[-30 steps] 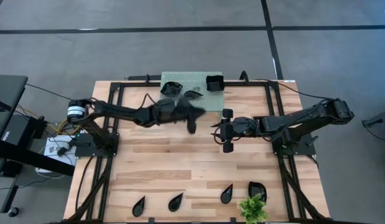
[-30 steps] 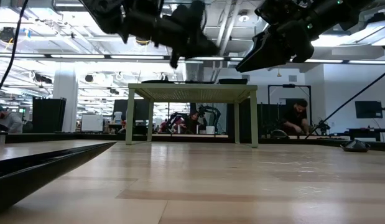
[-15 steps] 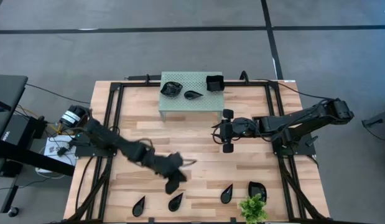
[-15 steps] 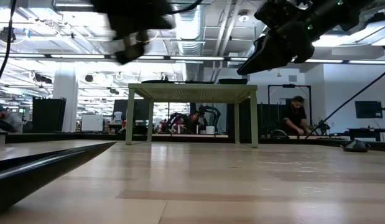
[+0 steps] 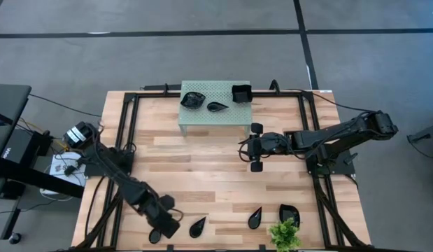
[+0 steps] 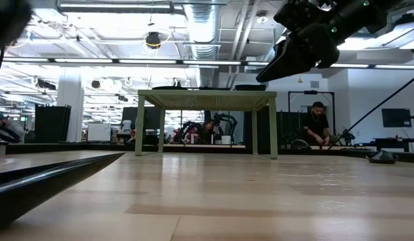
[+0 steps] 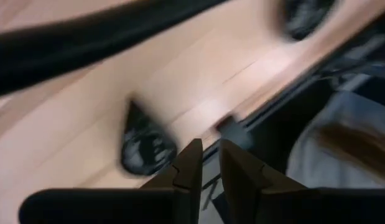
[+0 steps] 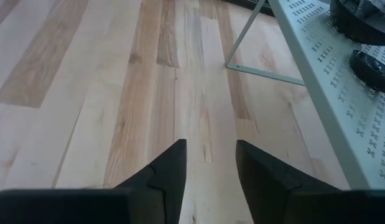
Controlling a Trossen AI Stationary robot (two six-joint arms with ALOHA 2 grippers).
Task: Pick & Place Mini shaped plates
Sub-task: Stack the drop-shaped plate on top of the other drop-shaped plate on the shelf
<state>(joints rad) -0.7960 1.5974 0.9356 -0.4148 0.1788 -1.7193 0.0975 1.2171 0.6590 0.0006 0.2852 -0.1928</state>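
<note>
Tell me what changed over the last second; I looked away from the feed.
The left pincer swung from the green stand to the table's near edge, by the leftmost teardrop plate, leaving three plates on the stand. The right pincer stayed mid-table, open and empty.

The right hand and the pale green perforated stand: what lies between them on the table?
Nothing: the right hand hangs open beside the pale green perforated stand, and the high view shows only bare wooden table between them.
</note>
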